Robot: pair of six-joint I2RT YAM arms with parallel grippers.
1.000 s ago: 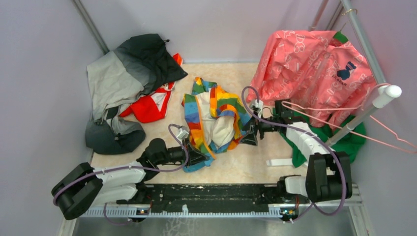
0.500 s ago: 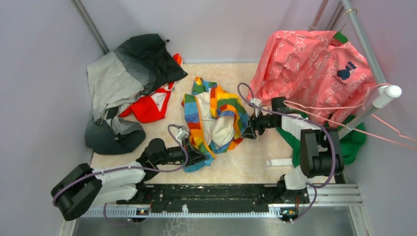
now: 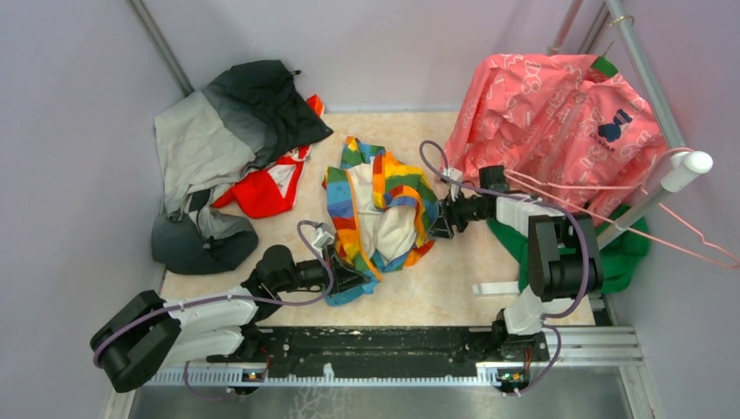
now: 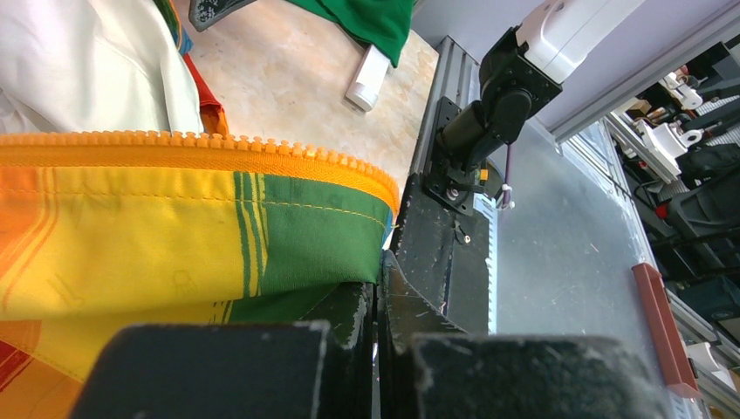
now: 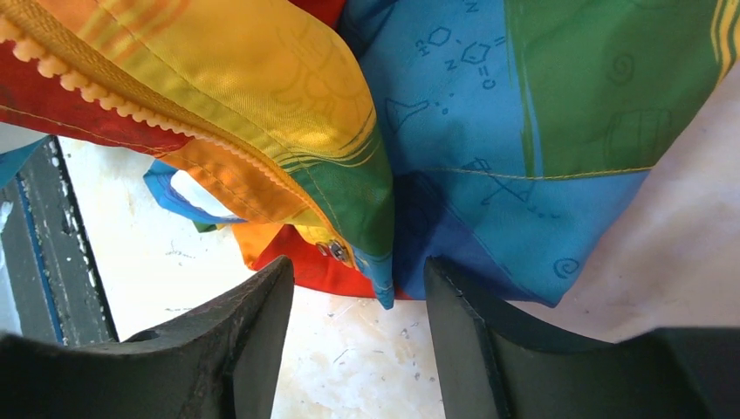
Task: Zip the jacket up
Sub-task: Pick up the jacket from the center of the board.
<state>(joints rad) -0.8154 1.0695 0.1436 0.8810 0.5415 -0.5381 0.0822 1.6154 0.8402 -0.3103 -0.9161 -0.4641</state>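
Nearest the bases, the left pincer [image 3: 352, 280] is seen clamped tight on the jacket [image 3: 384, 196] at its bottom hem, approx 7 o'clock of the bundle. In the left wrist cam the green/yellow fabric is pinched btw the closed fingers, w/ the orange zipper [image 4: 218, 150] teeth running along the edge just above. The jacket is found unzipped and crumpled mid desk [image 3: 454, 292], w/ pale lining showing. At its 3 o'clock the right pincer [image 3: 439, 225] is held w/ jaws partway apart. A blue/green corner of the hem hangs btw the tips, but no pinch is seen there. Further back, a red garment [image 3: 262, 192] is spotted at 10 o'clock, partly covered by a grey-and-black jacket [image 3: 227, 131]. A pink garment [image 3: 558, 113] is draped at 1 o'clock, w/ green cloth [image 3: 624, 249] below it.
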